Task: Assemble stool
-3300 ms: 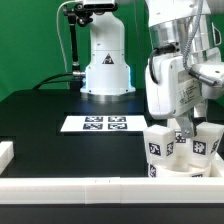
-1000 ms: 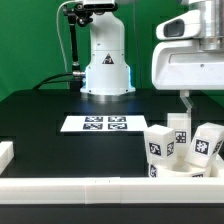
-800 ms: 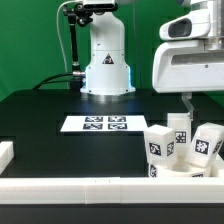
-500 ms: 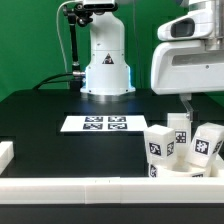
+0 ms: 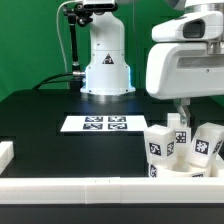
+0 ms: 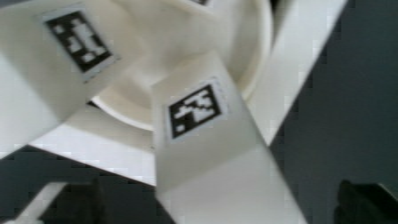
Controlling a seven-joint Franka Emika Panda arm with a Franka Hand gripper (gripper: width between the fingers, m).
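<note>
Three white blocky legs with black-and-white tags stand upright on the round white seat [image 5: 186, 171] at the exterior view's lower right: one leg on the left [image 5: 158, 150], one in the middle [image 5: 178, 133], one on the right [image 5: 206, 145]. My gripper [image 5: 180, 111] hangs just above the right leg, its big white body filling the upper right. In the wrist view its dark fingertips [image 6: 43, 205] sit far apart at the frame's corners. A tagged leg [image 6: 208, 125] runs between them with dark gaps on both sides, over the seat [image 6: 125, 105]. The gripper is open and holds nothing.
The marker board [image 5: 95, 124] lies on the black table at centre. A long white rail [image 5: 100, 188] runs along the front edge, with a short white piece [image 5: 5, 153] at the exterior view's left. The arm's white base [image 5: 106, 60] stands behind.
Since 3.3 s ago my gripper has opened wider. Over the last second it has shifted slightly towards the exterior view's left and lower. The legs and seat have not moved.
</note>
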